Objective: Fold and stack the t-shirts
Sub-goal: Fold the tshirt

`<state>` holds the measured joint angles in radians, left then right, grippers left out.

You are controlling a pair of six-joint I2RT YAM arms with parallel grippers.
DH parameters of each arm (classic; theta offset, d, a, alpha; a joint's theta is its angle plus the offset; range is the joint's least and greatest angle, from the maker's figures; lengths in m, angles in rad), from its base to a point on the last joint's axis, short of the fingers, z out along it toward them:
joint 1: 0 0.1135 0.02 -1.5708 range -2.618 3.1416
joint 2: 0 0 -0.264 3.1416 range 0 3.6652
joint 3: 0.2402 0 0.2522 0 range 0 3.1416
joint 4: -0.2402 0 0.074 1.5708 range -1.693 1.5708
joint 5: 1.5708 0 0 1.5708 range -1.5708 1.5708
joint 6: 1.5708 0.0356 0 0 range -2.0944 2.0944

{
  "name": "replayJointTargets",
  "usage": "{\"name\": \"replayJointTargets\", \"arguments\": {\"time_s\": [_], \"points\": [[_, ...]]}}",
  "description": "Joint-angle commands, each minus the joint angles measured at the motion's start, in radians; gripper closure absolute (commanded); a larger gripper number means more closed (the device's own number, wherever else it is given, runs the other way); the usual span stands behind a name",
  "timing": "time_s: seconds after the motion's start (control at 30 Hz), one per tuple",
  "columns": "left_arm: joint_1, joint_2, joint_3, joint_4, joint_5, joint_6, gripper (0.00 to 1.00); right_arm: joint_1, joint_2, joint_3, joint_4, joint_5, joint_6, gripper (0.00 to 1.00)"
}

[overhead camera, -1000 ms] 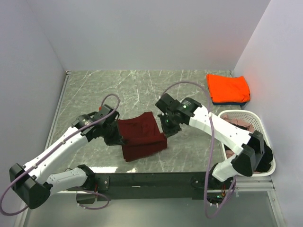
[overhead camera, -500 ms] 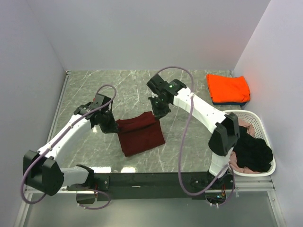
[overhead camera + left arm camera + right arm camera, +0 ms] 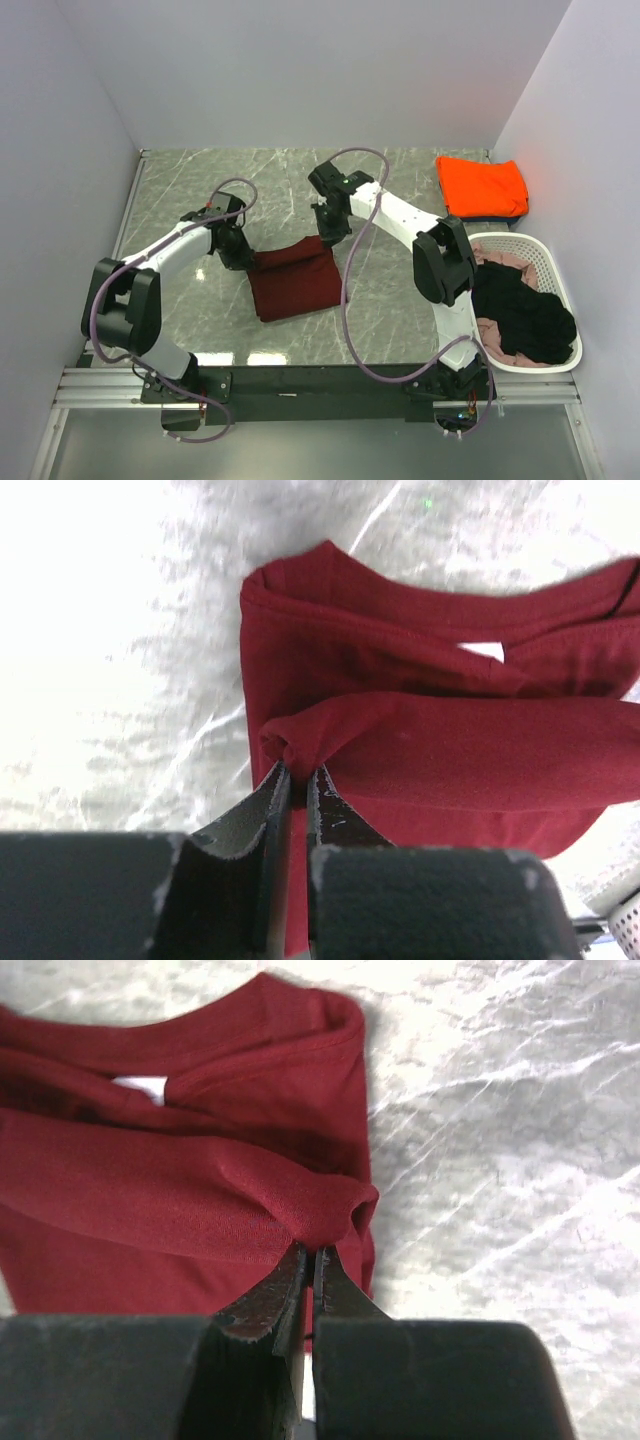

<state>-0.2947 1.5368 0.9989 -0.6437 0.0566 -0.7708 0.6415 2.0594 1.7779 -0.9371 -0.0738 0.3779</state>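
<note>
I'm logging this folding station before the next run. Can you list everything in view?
maroon t-shirt: one, dark red, partly folded, middle of the table
orange t-shirt: one, bright orange, folded, far right corner
dark blue t-shirt: one, dark blue, under the orange one, only an edge shows
basket: one, white, near right of the table
black t-shirt: one, black, heaped in the basket
pink t-shirt: one, pale pink, in the basket, partly under the black one
table: one, grey marbled
left gripper: one, black, pinching the maroon t-shirt's raised fold
right gripper: one, black, pinching the fold's other end
</note>
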Motion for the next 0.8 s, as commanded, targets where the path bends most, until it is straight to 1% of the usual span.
{"name": "replayJointTargets", "arguments": {"time_s": [0.0,0.13,0.23,0.27,0.3,0.33,0.37,0.4,0.43,0.5,0.53,0.57,0.6,0.63,0.67,0.7,0.73,0.77], "points": [[0.011,0.008,0.001,0.081,-0.054,0.018,0.88,-0.022,-0.012,-0.047,0.102,0.032,0.01,1.0],[0.015,0.014,-0.022,0.098,-0.054,-0.001,0.78,-0.031,-0.018,-0.083,0.173,0.04,0.016,0.99],[0.017,-0.001,-0.037,0.116,-0.087,-0.015,0.78,-0.032,-0.031,-0.101,0.211,0.048,0.021,0.98],[0.017,-0.003,-0.039,0.121,-0.089,-0.018,0.75,-0.034,-0.03,-0.104,0.218,0.049,0.023,0.96],[0.017,-0.003,-0.042,0.125,-0.092,-0.021,0.71,-0.034,-0.03,-0.106,0.221,0.051,0.029,0.89],[0.017,-0.003,-0.039,0.127,-0.1,-0.024,0.63,-0.036,-0.03,-0.106,0.219,0.055,0.038,0.85],[0.017,-0.004,-0.037,0.127,-0.101,-0.025,0.6,-0.036,-0.036,-0.109,0.219,0.063,0.044,0.82],[0.017,-0.007,-0.033,0.125,-0.104,-0.027,0.56,-0.034,-0.047,-0.124,0.227,0.071,0.052,0.75],[0.017,-0.024,-0.028,0.122,-0.106,-0.028,0.5,-0.036,-0.065,-0.136,0.237,0.071,0.062,0.72],[0.017,-0.052,-0.019,0.099,-0.106,-0.031,0.45,-0.036,-0.139,-0.181,0.28,0.1,0.07,0.66],[0.017,-0.09,-0.014,0.09,-0.11,-0.033,0.39,-0.036,-0.169,-0.201,0.3,0.106,0.072,0.65],[0.017,-0.115,-0.014,0.078,-0.115,-0.033,0.37,-0.036,-0.241,-0.227,0.328,0.105,0.066,0.64],[0.016,-0.141,-0.014,0.067,-0.118,-0.035,0.36,-0.036,-0.283,-0.3,0.366,0.098,0.058,0.64],[0.016,-0.203,-0.026,0.061,-0.118,-0.035,0.35,-0.036,-0.323,-0.343,0.455,0.091,0.044,0.63],[0.016,-0.236,-0.037,0.064,-0.112,-0.035,0.36,-0.037,-0.393,-0.385,0.498,0.044,0.036,0.63],[0.012,-0.269,-0.066,0.071,-0.085,-0.032,0.36,-0.042,-0.424,-0.464,0.582,0.008,0.029,0.62],[0.011,-0.333,-0.081,0.096,-0.068,-0.025,0.37,-0.045,-0.452,-0.503,0.622,-0.041,0.012,0.62],[0.006,-0.364,-0.098,0.117,-0.045,-0.021,0.39,-0.045,-0.491,-0.537,0.661,-0.085,0.004,0.62]]}}
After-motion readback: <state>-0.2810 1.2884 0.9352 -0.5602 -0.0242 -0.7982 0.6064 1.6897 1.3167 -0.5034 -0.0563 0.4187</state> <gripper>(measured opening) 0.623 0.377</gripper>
